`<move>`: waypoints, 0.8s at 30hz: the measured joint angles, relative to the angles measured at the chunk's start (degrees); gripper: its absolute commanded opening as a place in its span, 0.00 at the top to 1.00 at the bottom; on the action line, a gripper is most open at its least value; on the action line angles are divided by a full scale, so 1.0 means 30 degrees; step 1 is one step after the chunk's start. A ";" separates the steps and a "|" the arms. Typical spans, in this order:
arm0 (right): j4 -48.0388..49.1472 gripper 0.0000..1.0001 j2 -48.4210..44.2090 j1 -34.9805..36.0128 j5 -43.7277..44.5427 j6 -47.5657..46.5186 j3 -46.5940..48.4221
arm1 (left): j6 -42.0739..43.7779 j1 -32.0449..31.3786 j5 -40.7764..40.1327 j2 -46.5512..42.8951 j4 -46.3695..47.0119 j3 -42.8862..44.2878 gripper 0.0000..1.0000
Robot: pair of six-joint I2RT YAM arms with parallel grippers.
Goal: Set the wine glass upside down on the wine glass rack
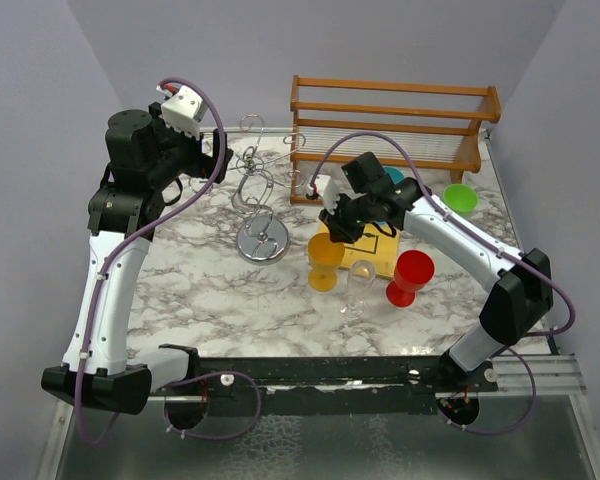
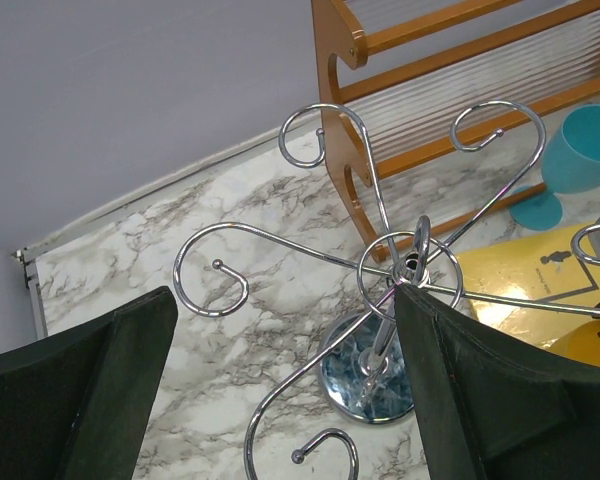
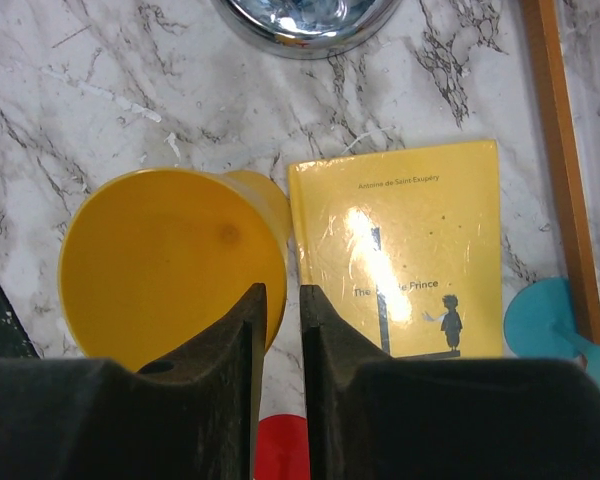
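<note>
Seen from above, the right gripper [image 1: 332, 226] is hanging over the yellow glass [image 1: 326, 256], which is standing upright on the desk [image 1: 210, 290] directly beneath it; the rack [image 1: 261, 200] is standing to this gripper's left, near but apart; the left gripper [image 1: 198, 148] is hovering at the rack's far-left side.

From the left wrist, the jaws are standing wide with nothing held; the rack's hub and curled arms are lying below and between the fingers [image 2: 90, 390], the visible hooks bare.

From the right wrist, the jaws are sitting nearly together; the glass's rim wall is lying in the narrow gap, one finger inside the bowl and one outside, so the gripper appears to be pinching the rim; a book [image 3: 400, 240] is lying just right of it.

The glass is looking like light, stiff, smooth plastic, probably slippery; a rim pinch is giving a thin hold that may let it swing while inverting, yet it is leaving stem and foot free for sliding into a hook.
</note>
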 measured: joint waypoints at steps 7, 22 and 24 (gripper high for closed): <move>0.0102 0.84 0.0036 0.0000 0.0000 -0.0007 -0.0386 | 0.0066 0.0066 -0.0087 0.0000 0.0007 -0.0007 0.07; 0.0656 0.99 -0.0947 0.0000 -0.0401 0.0073 -0.0350 | 0.0146 0.0131 -0.0481 0.0000 0.0022 -0.0015 0.02; 0.0940 0.99 -0.1523 -0.0007 -0.0393 0.0095 -0.0204 | 0.0160 0.0146 -0.0503 0.0000 0.0095 -0.0058 0.01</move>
